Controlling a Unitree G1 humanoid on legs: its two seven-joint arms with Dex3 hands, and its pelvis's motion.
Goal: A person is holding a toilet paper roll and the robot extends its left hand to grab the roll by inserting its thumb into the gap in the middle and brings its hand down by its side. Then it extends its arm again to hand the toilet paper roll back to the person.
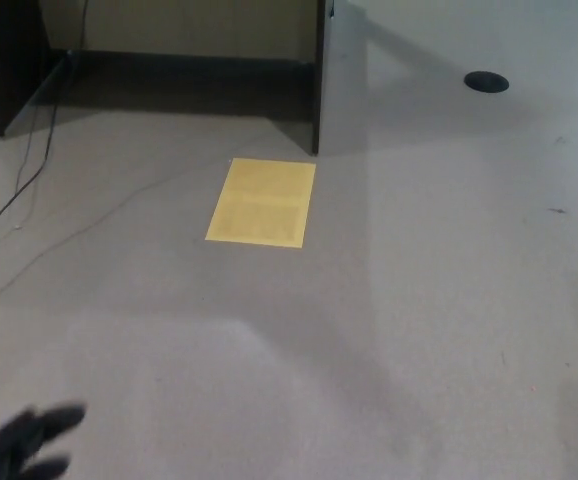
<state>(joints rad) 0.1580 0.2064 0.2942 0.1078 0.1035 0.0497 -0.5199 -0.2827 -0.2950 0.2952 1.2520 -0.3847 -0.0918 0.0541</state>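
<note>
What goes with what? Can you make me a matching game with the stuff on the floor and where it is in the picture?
Things:
1. yellow sheet
2. black round spot
3. left hand
4. thin cable

Places:
A. bottom left corner
B. top right
C. left edge, trailing across the floor
D. middle, just below the dark furniture panel

Pairs: 1-D, 2-B, 3-A, 4-C

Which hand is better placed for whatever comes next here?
Left, probably. The left hand shows blurred at the lower left corner, fingers apart, holding nothing visible. The right hand, the roll and the person are out of view.
</note>
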